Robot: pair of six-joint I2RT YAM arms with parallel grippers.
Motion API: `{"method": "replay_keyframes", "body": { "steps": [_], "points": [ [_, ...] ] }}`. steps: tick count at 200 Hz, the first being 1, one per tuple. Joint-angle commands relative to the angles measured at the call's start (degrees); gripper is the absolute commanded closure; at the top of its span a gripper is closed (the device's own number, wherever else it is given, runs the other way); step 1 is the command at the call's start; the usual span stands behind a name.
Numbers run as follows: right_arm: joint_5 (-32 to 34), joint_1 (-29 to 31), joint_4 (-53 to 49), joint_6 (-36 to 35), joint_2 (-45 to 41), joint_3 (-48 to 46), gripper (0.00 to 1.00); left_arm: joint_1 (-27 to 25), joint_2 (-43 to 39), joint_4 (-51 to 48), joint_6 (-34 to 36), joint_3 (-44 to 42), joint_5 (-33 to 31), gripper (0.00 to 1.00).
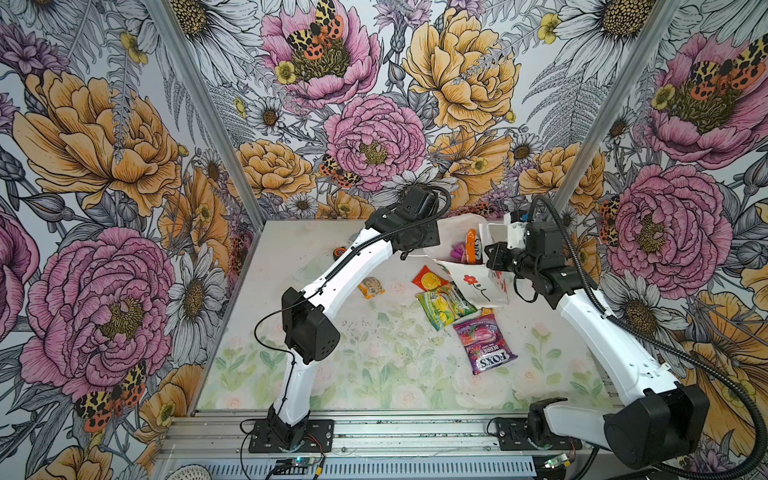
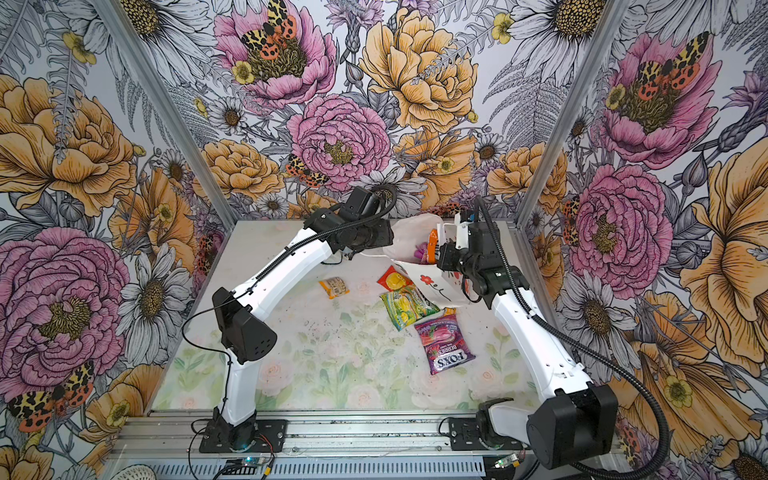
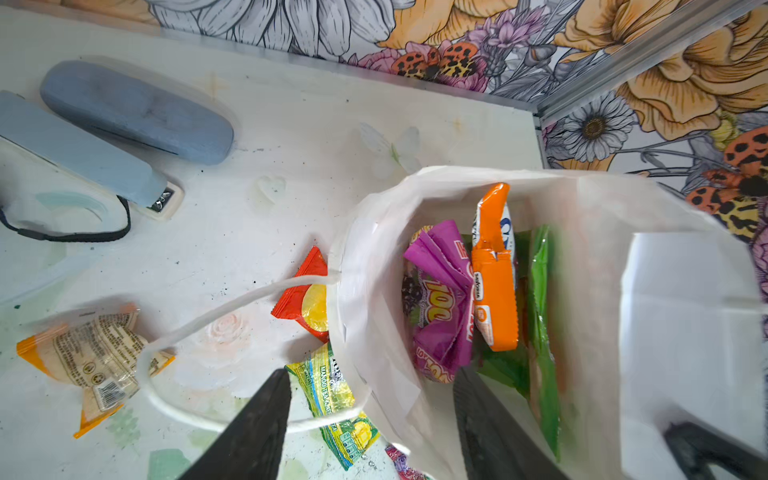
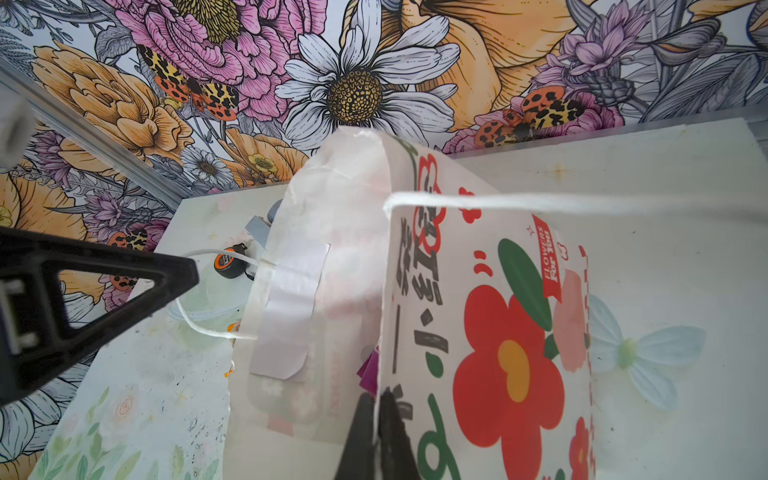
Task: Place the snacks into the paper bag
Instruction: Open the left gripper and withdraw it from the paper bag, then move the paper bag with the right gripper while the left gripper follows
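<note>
Floral wallpaper (image 1: 374, 137) walls in a tabletop (image 1: 374, 374) printed with pale flowers. The paper bag (image 1: 478, 286) stands open toward the far edge, right of centre, with a purple packet (image 3: 440, 299), an orange packet (image 3: 494, 282) and a green packet (image 3: 540, 311) inside. The right gripper (image 4: 376, 432) is clamped on its rim. The left gripper (image 3: 374, 432) hangs over the mouth, jaws spread and empty. A red-yellow packet (image 1: 430, 279) lies against the bag's wall. A green-yellow packet (image 1: 444, 305) and a Fox's Berries packet (image 1: 484, 343) lie just beside it, and an orange-tan packet (image 1: 371, 287) lies farther left. Two grey-blue cases (image 3: 137, 112) lie toward the far edge.
</note>
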Motion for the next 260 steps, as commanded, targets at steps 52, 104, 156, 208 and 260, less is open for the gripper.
{"method": "replay_keyframes", "body": {
  "steps": [52,104,156,208,260],
  "points": [
    [1.5,1.0,3.0,-2.2,-1.8,2.3,1.0,1.9,6.5,-2.2,-1.1,3.4,3.6,0.37],
    [5.7,1.1,1.0,-2.2,-2.1,2.9,1.0,0.7,11.8,-2.2,-0.9,10.6,11.0,0.74],
    [18.9,-1.3,-5.9,-2.3,-3.6,5.7,1.0,-5.2,14.4,-1.9,-2.5,20.2,14.2,1.0],
    [25.3,-4.9,-14.2,-1.1,-5.7,10.6,1.0,-12.6,13.5,1.7,-3.7,23.3,13.5,1.0],
    [27.3,-5.1,-16.7,-2.1,-10.0,8.6,1.0,-17.0,13.3,5.5,-3.2,22.0,13.2,1.0]
  ]
}}
